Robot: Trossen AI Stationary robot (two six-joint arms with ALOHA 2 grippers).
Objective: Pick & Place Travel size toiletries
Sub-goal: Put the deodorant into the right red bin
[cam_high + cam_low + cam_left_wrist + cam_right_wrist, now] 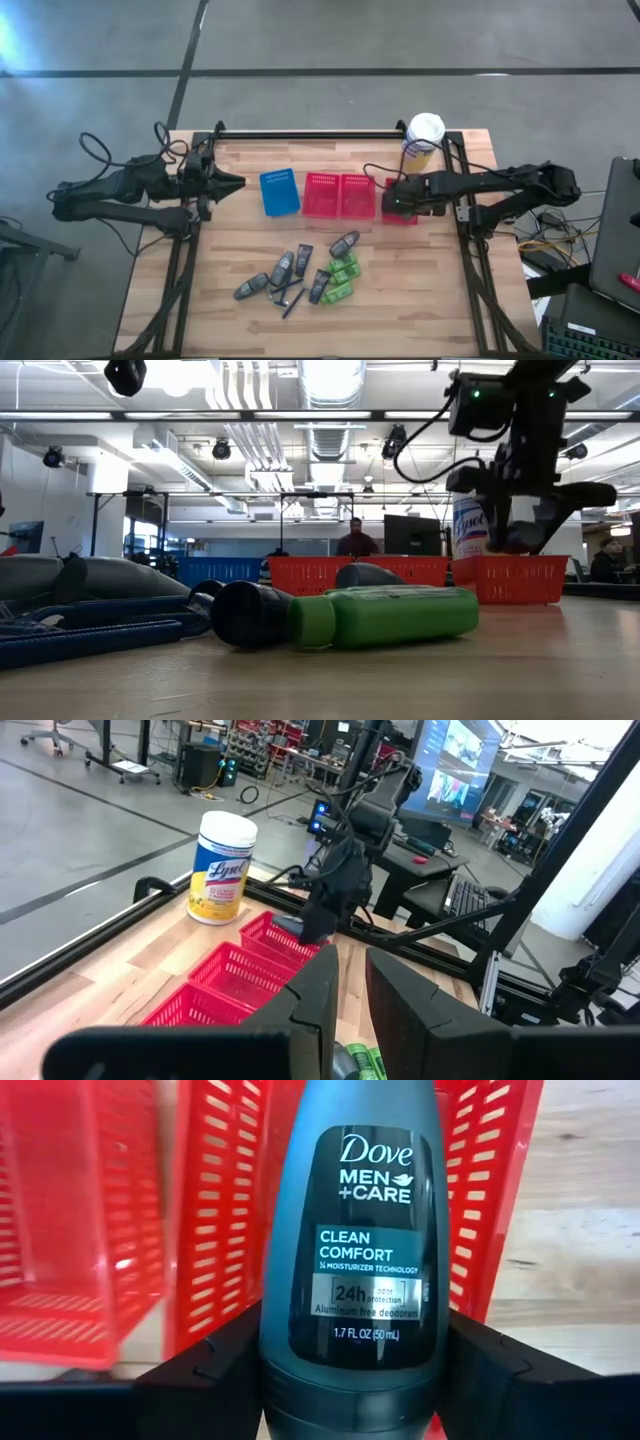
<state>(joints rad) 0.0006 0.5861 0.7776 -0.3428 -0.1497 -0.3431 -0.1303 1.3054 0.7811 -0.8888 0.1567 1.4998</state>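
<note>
— Right wrist view: what am I holding?
— I'm seeing a grey deodorant bottle (pixel 350 1250) sitting clamped between my right gripper (pixel 350 1380) fingers, hanging over the red basket (pixel 400 215) nearest the yellow canister (pixel 423 140).
— Left gripper (pixel 350 1010)?
— Waiting beside the blue basket (pixel 279 192), fingers nearly together, holding nothing.

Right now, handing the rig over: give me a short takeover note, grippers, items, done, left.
Right gripper: over the rightmost red mesh basket, dark grey Dove deodorant bottle between its fingers, not yet dropped.
Left gripper: shut, empty, waiting at table's left beside the blue mesh basket.
Left: pile of grey tubes, green bottles and blue sticks mid-table.
Done: nothing in the blue basket or the other two red ones yet; cannot tell what the rightmost red basket holds.
</note>
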